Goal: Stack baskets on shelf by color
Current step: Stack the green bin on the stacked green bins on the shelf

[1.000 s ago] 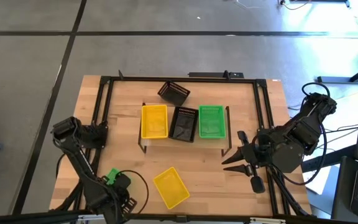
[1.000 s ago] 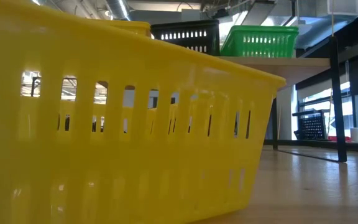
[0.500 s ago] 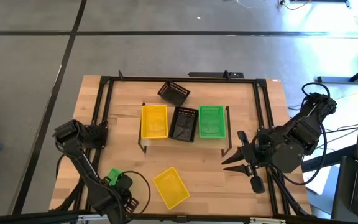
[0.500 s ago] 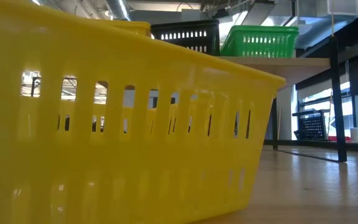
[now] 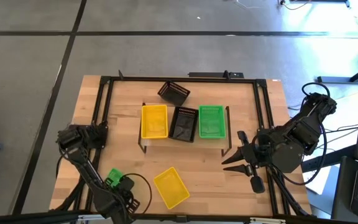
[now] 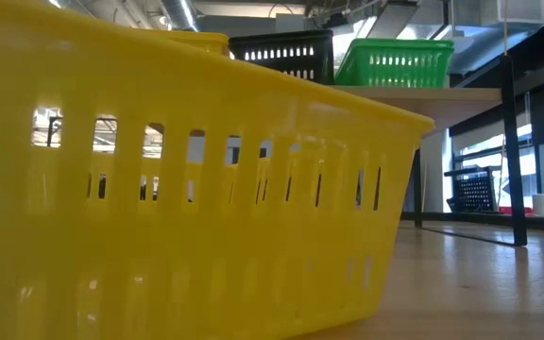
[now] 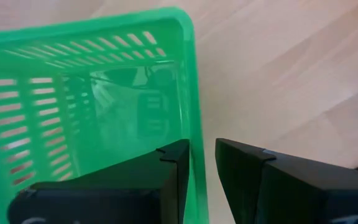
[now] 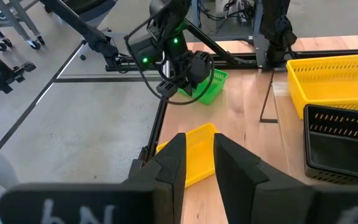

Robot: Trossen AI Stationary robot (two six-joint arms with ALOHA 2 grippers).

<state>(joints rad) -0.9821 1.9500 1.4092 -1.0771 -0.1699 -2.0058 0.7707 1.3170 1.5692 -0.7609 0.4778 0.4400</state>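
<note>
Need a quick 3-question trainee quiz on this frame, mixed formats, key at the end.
1. True or false: the shelf holds three baskets in a row: yellow, black, green.
2. Multiple choice: the left tool is part open around the rim of which basket? A) the loose yellow basket B) the loose green basket C) the loose black basket
3. Fill in: the loose black basket lies on the table behind the shelf, tipped on its ____.

Key: 1 true; 2 B; 3 side. The right tool waits right of the shelf.
</note>
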